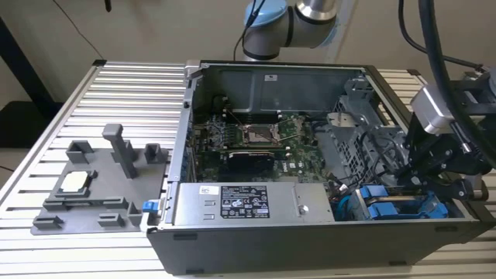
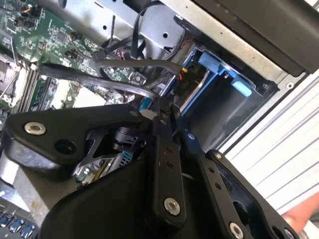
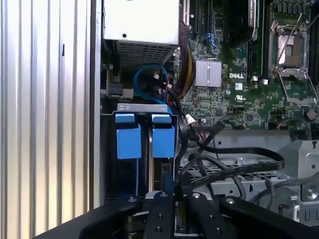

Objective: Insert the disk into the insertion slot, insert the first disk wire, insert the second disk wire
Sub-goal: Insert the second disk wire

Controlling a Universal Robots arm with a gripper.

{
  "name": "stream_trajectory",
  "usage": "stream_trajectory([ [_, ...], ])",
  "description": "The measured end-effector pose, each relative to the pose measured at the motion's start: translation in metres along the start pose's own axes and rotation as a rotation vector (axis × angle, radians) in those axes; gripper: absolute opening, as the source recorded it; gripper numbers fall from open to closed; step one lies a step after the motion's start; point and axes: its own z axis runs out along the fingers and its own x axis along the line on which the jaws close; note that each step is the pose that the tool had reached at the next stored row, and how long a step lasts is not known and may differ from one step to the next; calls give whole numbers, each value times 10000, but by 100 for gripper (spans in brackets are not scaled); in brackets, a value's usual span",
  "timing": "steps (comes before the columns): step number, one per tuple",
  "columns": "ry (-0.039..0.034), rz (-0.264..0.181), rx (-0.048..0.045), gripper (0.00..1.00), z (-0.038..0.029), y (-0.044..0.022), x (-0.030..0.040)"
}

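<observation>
Gripper (image 3: 174, 196) at insertion slot (image 3: 144, 107)

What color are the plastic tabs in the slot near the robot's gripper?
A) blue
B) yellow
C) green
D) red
A: the plastic tabs at the mouth of the insertion slot are bright blue in the first wrist view, just beyond the gripper.

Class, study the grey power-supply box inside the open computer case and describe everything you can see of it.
The power-supply box is a long rectangular box of pale grey sheet metal, lying flat along the near wall of the case in the exterior view. Its top bears a dark label and a small white one. In the first wrist view its end shows a perforated grille, with cables beside it.
</observation>
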Motion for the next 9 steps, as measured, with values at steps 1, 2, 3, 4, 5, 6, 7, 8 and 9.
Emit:
stream_trajectory([
  [1,0,48,9,16,5,-1,2],
  [2,-2,99,18,16,9,-2,6],
  [3,-5,149,27,16,13,-2,10],
  [4,-7,196,35,16,18,-2,11],
  [5,-8,232,41,16,23,-2,12],
  [6,-9,263,47,16,28,-2,14],
  [7,-10,288,52,16,34,-2,15],
  [8,-11,310,55,16,41,-3,17],
  [9,-12,324,57,16,48,-3,18],
])
